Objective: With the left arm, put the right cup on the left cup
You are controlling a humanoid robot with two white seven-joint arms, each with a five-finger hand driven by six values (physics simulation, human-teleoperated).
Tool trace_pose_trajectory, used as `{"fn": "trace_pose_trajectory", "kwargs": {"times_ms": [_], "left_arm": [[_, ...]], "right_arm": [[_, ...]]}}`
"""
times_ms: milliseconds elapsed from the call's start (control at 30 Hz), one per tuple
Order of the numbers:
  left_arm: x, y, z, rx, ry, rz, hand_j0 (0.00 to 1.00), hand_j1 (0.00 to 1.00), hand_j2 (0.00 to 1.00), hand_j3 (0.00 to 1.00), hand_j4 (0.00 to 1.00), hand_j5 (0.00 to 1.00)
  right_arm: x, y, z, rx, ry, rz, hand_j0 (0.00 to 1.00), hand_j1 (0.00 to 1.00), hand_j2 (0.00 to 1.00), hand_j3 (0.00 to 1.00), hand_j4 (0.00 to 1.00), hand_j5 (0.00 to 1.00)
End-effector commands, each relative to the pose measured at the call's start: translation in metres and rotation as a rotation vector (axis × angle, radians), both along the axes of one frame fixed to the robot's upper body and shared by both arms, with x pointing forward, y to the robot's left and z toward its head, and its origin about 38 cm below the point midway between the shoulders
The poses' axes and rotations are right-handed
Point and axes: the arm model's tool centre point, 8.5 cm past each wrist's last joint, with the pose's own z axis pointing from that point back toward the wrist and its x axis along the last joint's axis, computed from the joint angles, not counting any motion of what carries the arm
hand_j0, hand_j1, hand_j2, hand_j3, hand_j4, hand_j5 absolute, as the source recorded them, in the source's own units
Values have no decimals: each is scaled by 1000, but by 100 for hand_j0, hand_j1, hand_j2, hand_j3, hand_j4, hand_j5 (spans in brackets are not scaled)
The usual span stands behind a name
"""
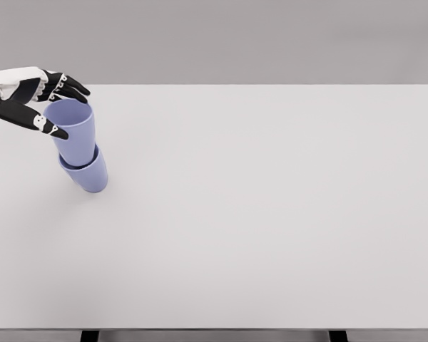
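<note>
Reaching in from the left edge of the head view, the robot's left hand point(39, 100) sits at the rim of a lavender upper cup point(73, 130), which is partway into a matching lower cup point(88, 174) on the white table point(271, 214). The black fingers point(70, 87) extend past the far side of the upper cup's rim, while the thumb point(43, 124) crosses the rim's near-left side, so the hand brackets the cup's mouth in a narrow pinch. Whether the digits press on the rim or merely lie against it cannot be told from this angle.

The upper cup is mouth-up and only partway into the lower cup, with its open top facing the camera and most of its wall showing above the lower cup's rim. The pair leans slightly, the upper cup's mouth sitting up and to the left of the lower cup's base. The lower cup rests on the table just below and to the right of the hand, casting a faint shadow at its foot.

Both cups stand toward the table's far-left corner, well apart from its right edge. The table's dark legs point(90, 335) show at the bottom of the frame, well below the lower cup.
</note>
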Motion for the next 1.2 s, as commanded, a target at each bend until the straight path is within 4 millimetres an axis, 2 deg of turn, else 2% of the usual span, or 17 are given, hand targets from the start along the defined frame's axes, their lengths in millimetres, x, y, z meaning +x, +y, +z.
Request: {"fn": "trace_pose_trajectory", "kwargs": {"times_ms": [0, 67, 100, 533, 567, 767, 933, 1000, 1167], "left_arm": [[-1, -1, 2, 0, -6, -6, 86, 86, 86, 86, 86, 86], [-1, -1, 2, 0, -6, -6, 86, 86, 86, 86, 86, 86], [-2, -2, 2, 1, -6, -9, 90, 90, 90, 90, 90, 90], [-3, -4, 6, 2, -15, -17, 94, 94, 94, 94, 94, 94], [-4, -6, 9, 4, -25, -25, 100, 100, 100, 100, 100, 100], [-9, -7, 15, 2, -49, -39, 100, 100, 100, 100, 100, 100], [-12, 6, 23, 23, -55, -8, 100, 100, 100, 100, 100, 100], [-14, 7, 14, 29, -32, -3, 100, 100, 100, 100, 100, 100], [-20, 8, 16, 43, -34, -9, 100, 100, 100, 100, 100, 100]], "right_arm": [[0, 0, 0, 0, 0, 0, 100, 100, 100, 100, 100, 100], [0, 0, 0, 0, 0, 0, 100, 100, 100, 100, 100, 100], [0, 0, 0, 0, 0, 0, 100, 100, 100, 100, 100, 100], [0, 0, 0, 0, 0, 0, 100, 100, 100, 100, 100, 100], [0, 0, 0, 0, 0, 0, 100, 100, 100, 100, 100, 100], [0, 0, 0, 0, 0, 0, 100, 100, 100, 100, 100, 100], [0, 0, 0, 0, 0, 0, 100, 100, 100, 100, 100, 100], [0, 0, 0, 0, 0, 0, 100, 100, 100, 100, 100, 100], [0, 0, 0, 0, 0, 0, 100, 100, 100, 100, 100, 100]]}}
